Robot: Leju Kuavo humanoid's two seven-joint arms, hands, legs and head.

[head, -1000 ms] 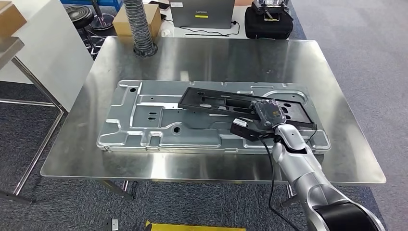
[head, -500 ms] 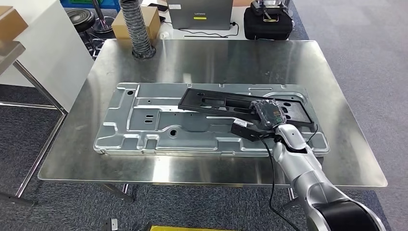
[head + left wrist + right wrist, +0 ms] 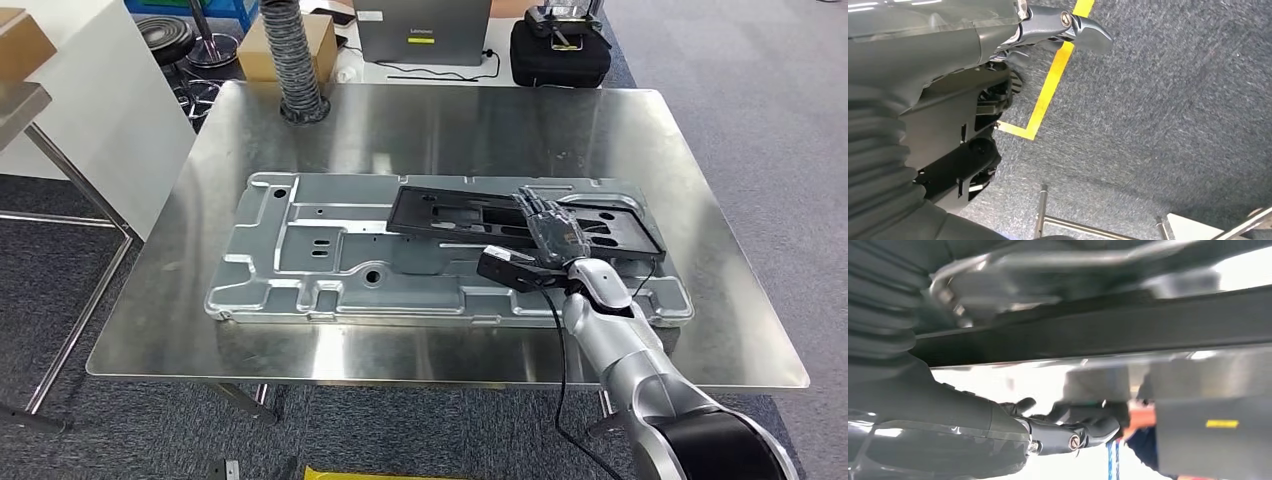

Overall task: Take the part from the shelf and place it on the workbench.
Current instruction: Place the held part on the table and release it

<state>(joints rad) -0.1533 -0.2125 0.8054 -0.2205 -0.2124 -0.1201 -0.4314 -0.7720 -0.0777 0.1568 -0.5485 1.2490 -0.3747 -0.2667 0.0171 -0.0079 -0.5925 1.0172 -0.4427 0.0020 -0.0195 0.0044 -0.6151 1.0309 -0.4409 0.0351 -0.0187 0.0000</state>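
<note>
A workshop or robotics lab: a steel workbench with a large grey metal panel and a black frame part on it fills the middle of the frame, with a ribbed exhaust hose at upper left, grey carpet floor with yellow tape, a laptop and cardboard box along the top.

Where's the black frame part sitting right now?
In the head view the black frame part lies on the right half of the large grey metal panel on the steel workbench, with the right hand at its near edge.
</note>
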